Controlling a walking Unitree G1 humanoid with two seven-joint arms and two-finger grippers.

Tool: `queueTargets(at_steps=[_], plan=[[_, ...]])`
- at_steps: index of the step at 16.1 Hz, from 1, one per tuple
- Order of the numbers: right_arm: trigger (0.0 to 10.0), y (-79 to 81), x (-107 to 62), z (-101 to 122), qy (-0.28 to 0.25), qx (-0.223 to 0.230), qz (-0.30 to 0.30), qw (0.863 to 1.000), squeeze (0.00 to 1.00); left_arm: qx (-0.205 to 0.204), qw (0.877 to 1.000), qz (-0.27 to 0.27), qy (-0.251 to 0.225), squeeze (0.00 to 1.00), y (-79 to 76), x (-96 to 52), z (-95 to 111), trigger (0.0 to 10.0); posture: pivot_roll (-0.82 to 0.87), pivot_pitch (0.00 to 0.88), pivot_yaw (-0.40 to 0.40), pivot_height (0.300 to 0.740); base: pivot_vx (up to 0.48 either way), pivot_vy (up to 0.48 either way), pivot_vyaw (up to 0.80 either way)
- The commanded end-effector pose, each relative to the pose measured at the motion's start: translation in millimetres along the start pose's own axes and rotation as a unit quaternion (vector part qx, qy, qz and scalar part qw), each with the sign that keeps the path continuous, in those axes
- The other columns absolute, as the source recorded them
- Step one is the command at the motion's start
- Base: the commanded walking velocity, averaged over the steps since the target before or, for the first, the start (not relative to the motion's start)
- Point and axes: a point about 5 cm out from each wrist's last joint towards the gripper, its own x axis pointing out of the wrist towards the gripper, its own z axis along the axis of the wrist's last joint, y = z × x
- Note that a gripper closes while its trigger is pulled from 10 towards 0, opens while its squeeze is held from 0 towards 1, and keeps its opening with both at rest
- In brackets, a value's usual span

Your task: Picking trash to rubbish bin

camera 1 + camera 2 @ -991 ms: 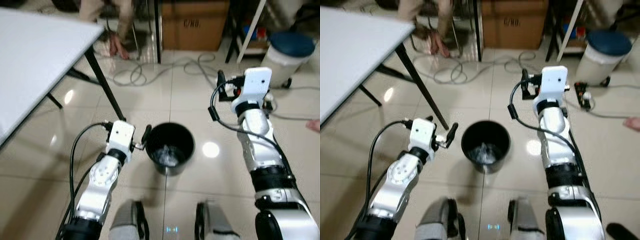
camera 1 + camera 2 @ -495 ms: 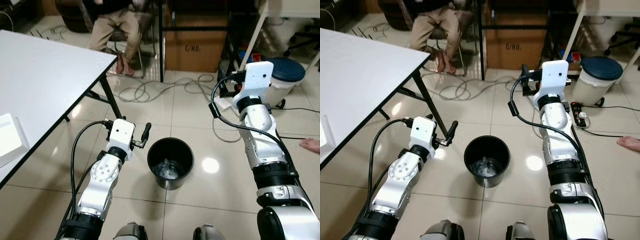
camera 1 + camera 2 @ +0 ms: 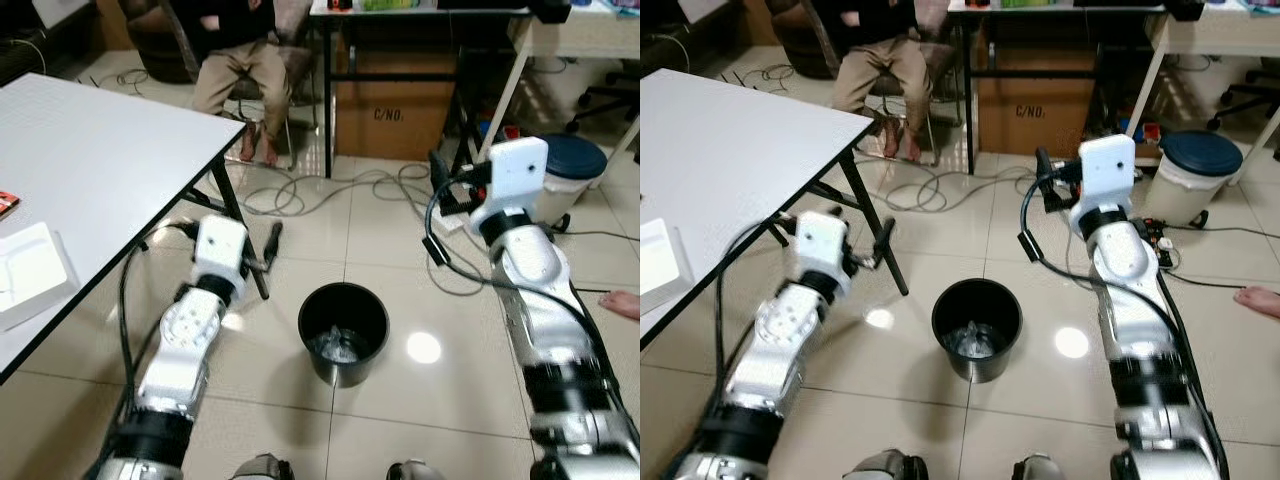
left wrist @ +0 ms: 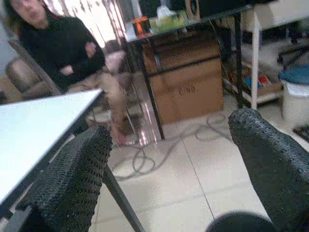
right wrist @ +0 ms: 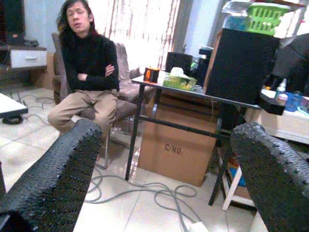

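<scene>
While the black rubbish bin (image 3: 343, 332) stands upright on the tiled floor (image 3: 420, 420) between the two arms, its round mouth faces straight up and its long axis runs vertical. Something pale and crumpled, probably trash (image 3: 336, 346), lies at its bottom. The left gripper (image 3: 272, 243) is raised to the bin's left, beside the black leg of the white table (image 3: 100, 170); in the left wrist view its fingers (image 4: 72, 179) are spread apart with nothing between them. The right gripper (image 3: 1044, 170) is held higher and farther out, above the cables (image 3: 330, 185) on the floor; its fingers (image 5: 53, 179) are likewise parted and empty. A white box (image 3: 30, 275) rests near the table's edge. Beyond the table a person (image 5: 89, 72) sits on a chair with arms crossed, next to a cardboard box (image 3: 390, 110) under a dark desk. A white bin with a blue lid (image 3: 1193, 175) stands to the right.
</scene>
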Motion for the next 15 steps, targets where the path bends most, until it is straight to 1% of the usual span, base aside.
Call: queueTargets(at_steps=[1,3,4,7,8,10,11,12,14,15], plan=[[10.0,-0.4,-7.9,-0.1,0.007,0.017,-0.013,1.000,0.00,0.001,1.000,0.018,-0.009,0.00,7.2,-1.4,3.3,10.0,-0.06,0.085,0.065,0.740,0.000,0.000,0.00],[10.0,2.7,-28.6,-9.5,0.030,0.036,-0.038,0.998,0.00,0.002,0.999,0.038,-0.001,0.00,9.2,-8.1,-1.7,10.0,-0.07,0.087,0.060,0.740,0.000,0.000,0.00],[10.0,5.1,-38.7,-10.6,0.027,0.008,-0.039,0.999,0.00,0.005,0.999,0.043,0.006,0.00,8.8,-12.8,-6.1,10.0,-0.07,0.090,0.060,0.740,0.000,0.000,0.00],[10.0,5.0,-55.3,-16.5,0.052,0.027,-0.070,0.996,0.00,0.011,0.998,0.056,0.021,0.00,9.9,-23.4,-13.9,10.0,-0.08,0.096,0.056,0.740,0.000,0.000,0.00],[10.0,2.0,-66.5,-21.2,0.073,0.046,-0.095,0.992,0.00,0.016,0.997,0.070,0.031,0.00,16.5,-33.3,-18.7,10.0,-0.09,0.099,0.053,0.740,0.000,0.000,0.00],[10.0,-2.1,-77.2,-22.2,0.084,0.038,-0.112,0.989,0.00,0.018,0.994,0.096,0.050,0.00,27.2,-45.3,-27.1,10.0,-0.10,0.104,0.042,0.740,0.000,0.000,0.00],[10.0,-4.0,-82.7,-22.1,0.091,0.032,-0.119,0.988,0.00,0.010,0.990,0.120,0.068,0.00,34.0,-50.7,-34.3,10.0,-0.11,0.106,0.035,0.740,0.000,0.000,0.00],[10.0,-2.8,-85.0,-23.4,0.097,0.034,-0.118,0.988,0.00,0.003,0.989,0.129,0.067,0.00,34.3,-50.5,-34.0,10.0,-0.11,0.110,0.024,0.740,0.000,0.000,0.00],[10.0,6.6,-88.6,-24.4,0.109,0.036,-0.104,0.988,0.00,-0.013,0.990,0.132,0.057,0.00,27.3,-46.7,-28.1,10.0,-0.11,0.113,0.020,0.740,0.000,0.000,0.00],[10.0,7.9,-88.9,-24.0,0.110,0.036,-0.102,0.988,0.00,-0.015,0.990,0.131,0.057,0.00,26.2,-46.4,-27.5,10.0,-0.11,0.113,0.020,0.740,0.000,0.000,0.00]])
